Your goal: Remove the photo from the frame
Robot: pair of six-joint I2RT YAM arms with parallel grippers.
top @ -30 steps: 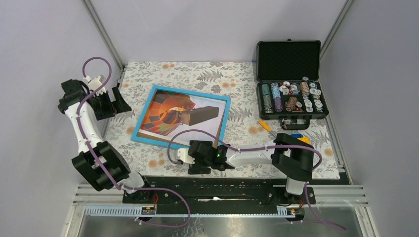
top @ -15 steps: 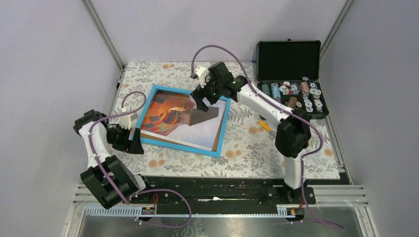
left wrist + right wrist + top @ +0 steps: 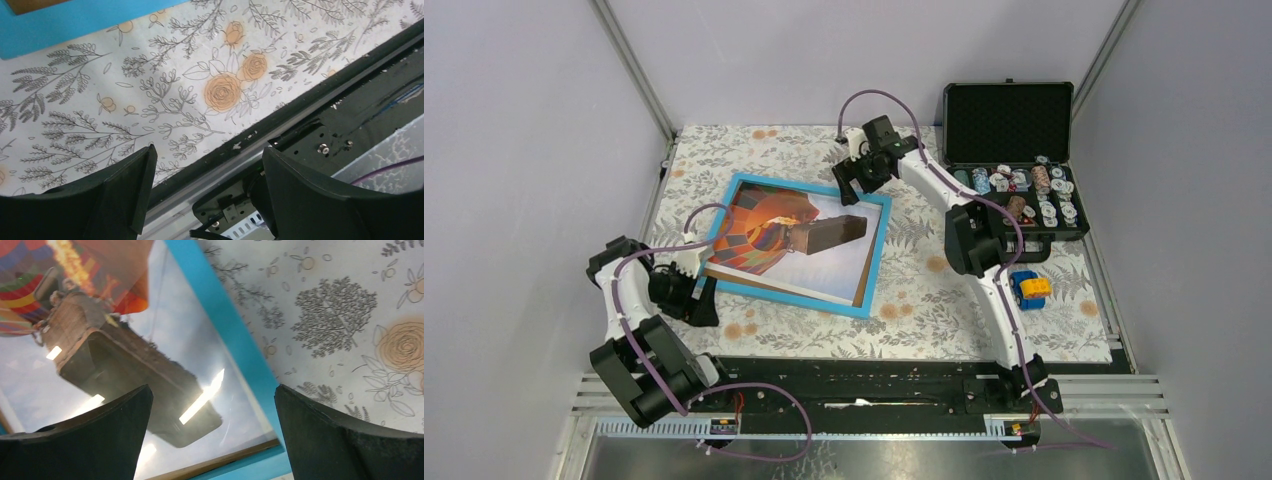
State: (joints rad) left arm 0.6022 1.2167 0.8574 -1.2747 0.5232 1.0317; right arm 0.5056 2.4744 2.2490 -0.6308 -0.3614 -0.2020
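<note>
The frame [image 3: 769, 295] lies face up on the flowered cloth, its light-blue border showing. The photo [image 3: 824, 270] of an orange balloon and brown basket sits inside it behind glass. My left gripper [image 3: 699, 303] is open and empty, low beside the frame's near-left corner. In the left wrist view [image 3: 207, 155] only a strip of the blue frame [image 3: 75, 20] shows at top left. My right gripper [image 3: 847, 188] is open and empty above the frame's far-right corner. In the right wrist view [image 3: 212, 395] it hangs over the photo's basket [image 3: 125, 355] and the blue border [image 3: 225, 330].
An open black case [image 3: 1014, 200] with poker chips stands at the back right. A small yellow and blue toy car [image 3: 1029, 288] sits in front of it. The table's black front rail [image 3: 310, 100] runs just beyond my left fingers.
My right arm swung from the near edge out to the frame's far-right corner. My left arm came from the far left down to the frame's near-left corner. The frame stays put.
</note>
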